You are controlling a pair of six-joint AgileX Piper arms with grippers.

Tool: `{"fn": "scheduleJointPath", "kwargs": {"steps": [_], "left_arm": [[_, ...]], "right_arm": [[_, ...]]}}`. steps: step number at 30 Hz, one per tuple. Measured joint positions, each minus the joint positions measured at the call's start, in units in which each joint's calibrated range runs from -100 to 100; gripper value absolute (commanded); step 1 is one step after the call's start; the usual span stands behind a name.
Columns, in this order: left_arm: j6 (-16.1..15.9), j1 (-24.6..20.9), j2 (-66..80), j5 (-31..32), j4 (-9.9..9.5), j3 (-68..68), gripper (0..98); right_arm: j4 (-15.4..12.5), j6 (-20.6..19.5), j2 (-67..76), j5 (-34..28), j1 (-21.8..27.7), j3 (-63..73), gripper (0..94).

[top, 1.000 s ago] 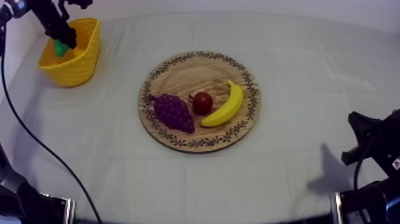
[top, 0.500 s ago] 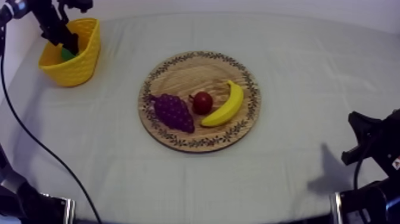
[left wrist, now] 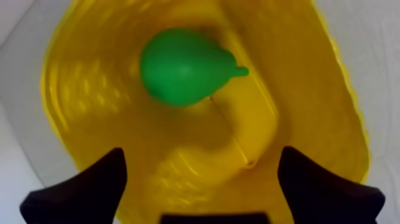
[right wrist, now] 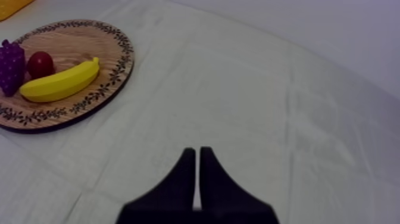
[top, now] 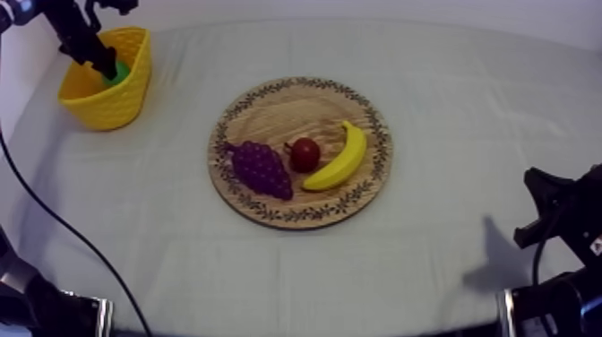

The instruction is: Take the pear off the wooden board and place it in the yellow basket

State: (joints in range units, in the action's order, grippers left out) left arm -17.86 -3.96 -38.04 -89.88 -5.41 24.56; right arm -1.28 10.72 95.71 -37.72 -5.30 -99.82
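Well inside the ridged yellow basket (left wrist: 89, 107), a smooth teardrop pear (left wrist: 184, 67)

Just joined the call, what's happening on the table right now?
The left claw hangs open over the yellow basket, and the pear lies inside it, clear of the claw. The right claw sits shut at the right side of the table. The grapes, small red fruit and banana lie on the wooden board.

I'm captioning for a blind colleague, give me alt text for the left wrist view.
A green toy pear lies free inside the yellow ribbed basket, and the left gripper hangs above it with its two black fingers wide apart.
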Motion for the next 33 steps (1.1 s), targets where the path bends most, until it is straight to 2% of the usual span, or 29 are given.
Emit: {"fn": "scheduleJointPath", "kwargs": {"steps": [3, 12, 19, 22, 26, 33], "left_arm": [[0.8, 0.34, 2.08, -0.77, 0.59, -0.83, 92.3], [5.24, 2.21, 11.72, -1.77, 2.15, -3.41, 66.0], [9.66, 3.53, 21.18, 0.89, 4.01, -8.51, 54.9], [10.91, 3.96, 25.76, 2.75, 4.86, -11.46, 46.3], [10.74, 4.64, 31.74, 5.91, 5.96, -15.78, 33.8], [10.73, 5.9, 43.22, 12.8, 6.37, -26.29, 20.1]], "right_arm": [[0.0, 0.0, 0.0, 0.0, 0.0, 0.0, 0.4], [0.0, -0.04, 0.0, 0.0, 0.0, 0.0, 0.4], [0.0, 0.04, 0.0, 0.0, 0.0, 0.0, 0.4], [0.0, 0.04, 0.0, 0.0, 0.0, 0.0, 0.4], [0.0, 0.04, 0.0, 0.0, 0.0, 0.0, 0.4], [0.0, 0.01, 0.0, 0.0, 0.0, 0.0, 0.4]]}}
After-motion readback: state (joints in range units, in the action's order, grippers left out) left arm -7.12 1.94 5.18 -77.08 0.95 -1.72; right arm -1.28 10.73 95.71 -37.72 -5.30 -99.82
